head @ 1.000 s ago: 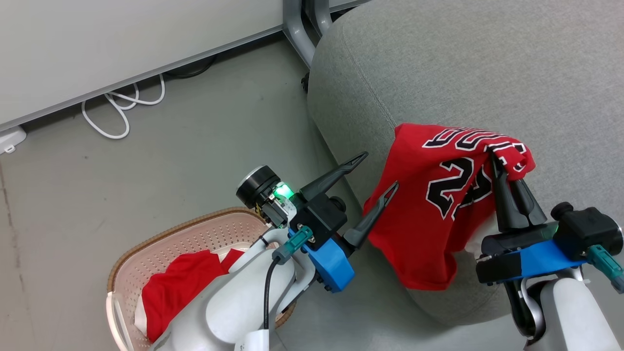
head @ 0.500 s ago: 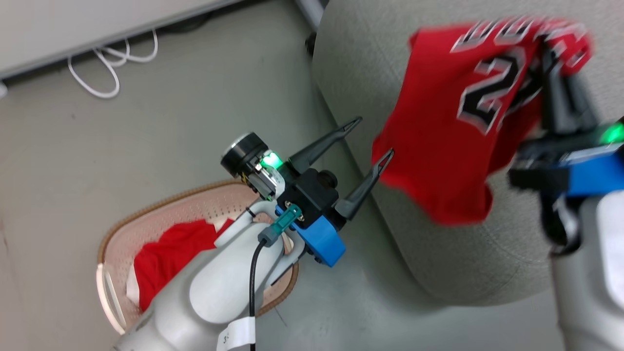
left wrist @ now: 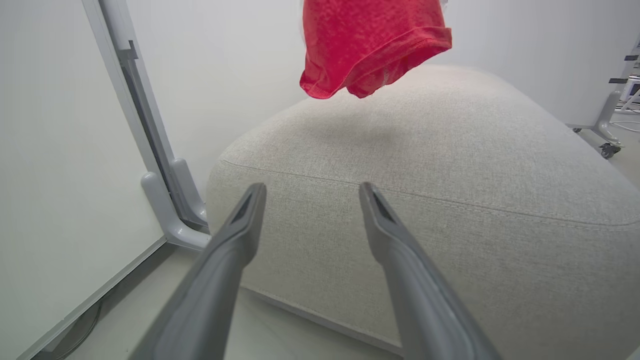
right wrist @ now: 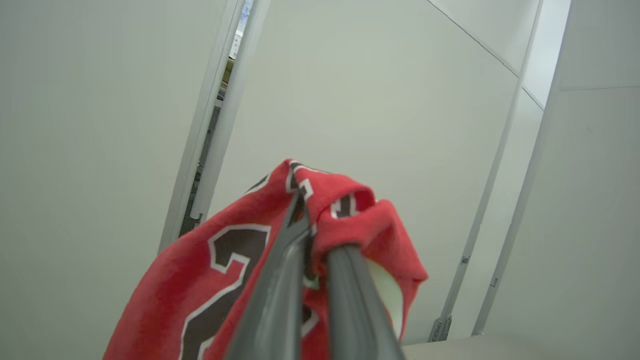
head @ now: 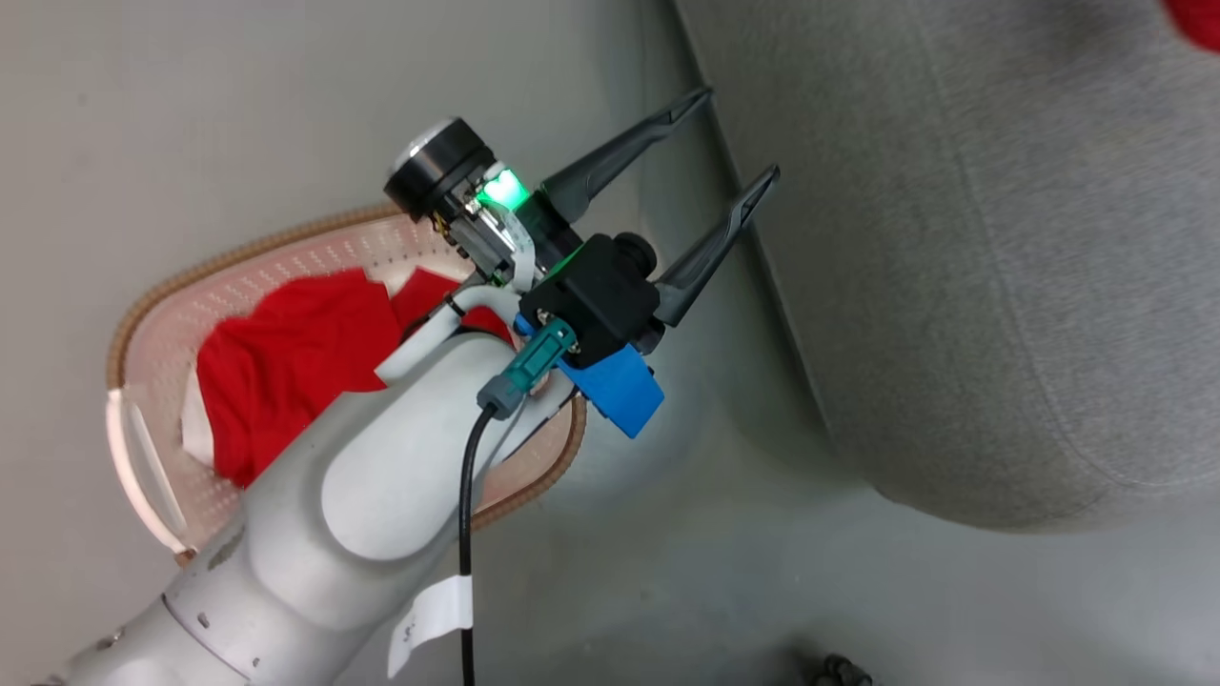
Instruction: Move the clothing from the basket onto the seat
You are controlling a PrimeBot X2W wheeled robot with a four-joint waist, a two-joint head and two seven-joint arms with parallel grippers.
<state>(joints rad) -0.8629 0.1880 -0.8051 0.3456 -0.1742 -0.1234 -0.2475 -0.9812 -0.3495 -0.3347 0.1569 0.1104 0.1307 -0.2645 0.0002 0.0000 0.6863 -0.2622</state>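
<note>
Since a second ago, the jersey has risen from the seat's front edge, and the head camera has swung as well. In the head view only a red sliver of the jersey is at the top right corner, over the seat. The right gripper is pinched on a fold of the jersey near its black-and-white lettering. In the right wrist view its two dark fingers are pressed together with cloth bunched over their tips and the rest of the garment hanging down to the left. Pale wall panels stand behind it.

In the left wrist view the jersey's hem dangles in the air above the light-grey seat, clear of the cushion and casting a faint shadow on its top.

The left gripper stands wide apart and holds nothing. It hovers above the floor between the basket and the seat's rounded side, with its fingertips pointing toward the cushion. In its own wrist view the left gripper frames the seat's seam, well below the hanging jersey.

The basket sits on the floor to the left, partly hidden by the pale left forearm. The plainer red piece lies crumpled inside it, behind and below the left gripper and not touched by it.
</note>
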